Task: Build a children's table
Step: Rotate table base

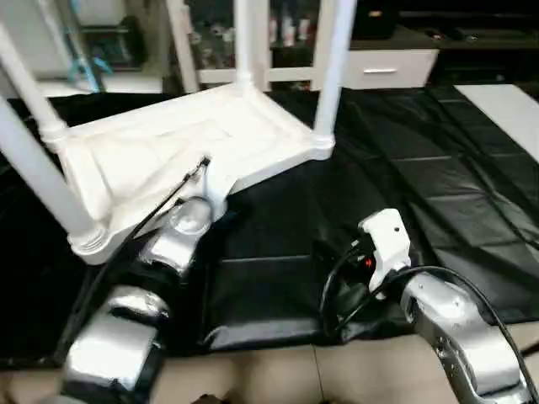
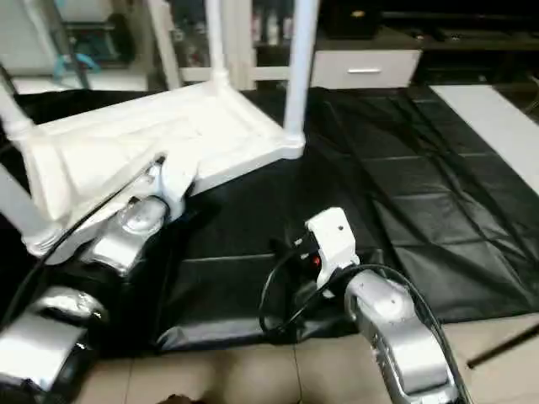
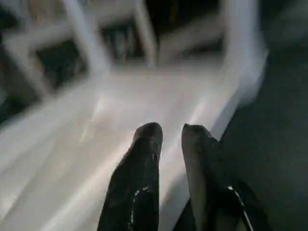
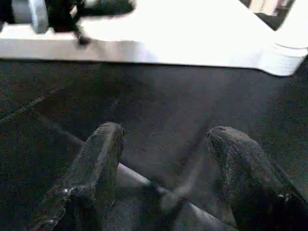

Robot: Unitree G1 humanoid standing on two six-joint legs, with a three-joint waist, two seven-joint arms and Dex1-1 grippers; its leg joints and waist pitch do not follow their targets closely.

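right wrist view, right gripper (image 4: 163,139) wide open, empty, left gripper (image 3: 171,132) slightly parted over tabletop (image 3: 120,144)

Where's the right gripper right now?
The right gripper hangs open over the black table cover, on the robot's right, apart from the upturned tabletop.

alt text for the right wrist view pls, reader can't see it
The right gripper, jaws wide open with nothing between them, hangs over the black-covered work table. Beyond it lies the near edge of the upside-down white tabletop, with one corner socket and leg at the side and the left gripper at that edge.
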